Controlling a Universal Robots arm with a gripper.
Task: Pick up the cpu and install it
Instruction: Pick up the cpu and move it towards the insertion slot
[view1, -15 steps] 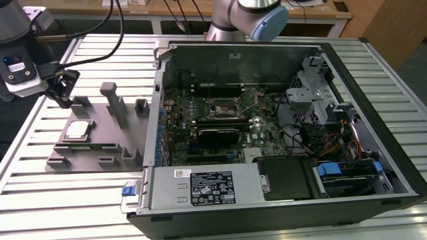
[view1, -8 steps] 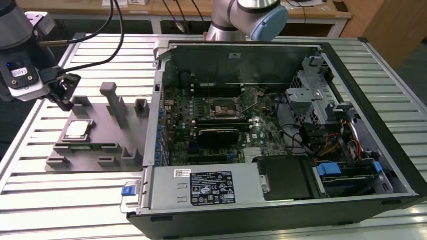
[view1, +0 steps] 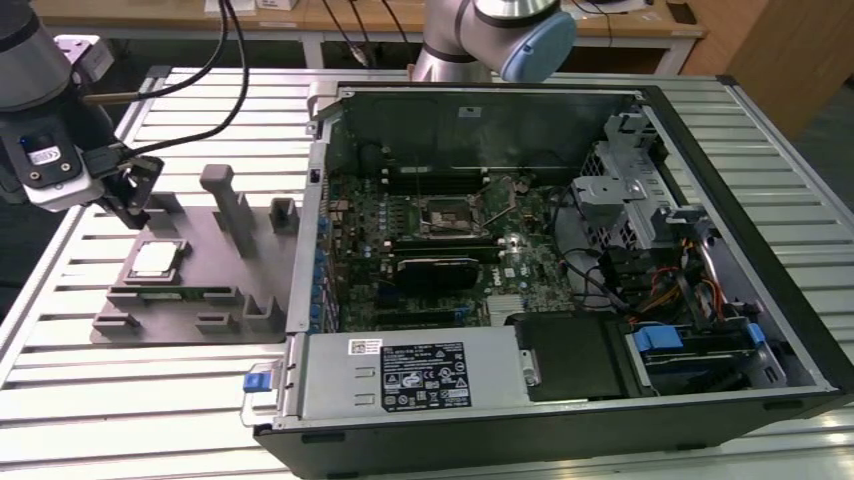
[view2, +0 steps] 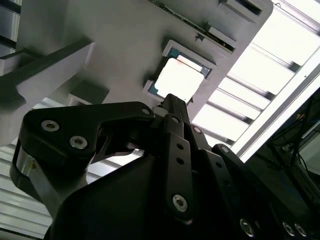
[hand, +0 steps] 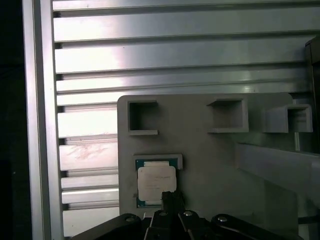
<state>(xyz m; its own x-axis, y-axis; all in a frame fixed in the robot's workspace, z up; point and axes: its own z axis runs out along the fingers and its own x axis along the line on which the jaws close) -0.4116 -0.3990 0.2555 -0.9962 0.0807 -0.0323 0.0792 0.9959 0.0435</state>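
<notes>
You are at the pick-up step: your gripper (hand: 170, 199) hovers over the cpu (hand: 156, 181) (jaws squeezed together, holding nothing); grabbing needs them opened.

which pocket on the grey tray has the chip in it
The framed pocket right by the pincer holds the chip; the other square pockets stand empty.

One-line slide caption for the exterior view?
Gripper near the cpu, which sits in the grey holder tray beside the open computer case.
</notes>
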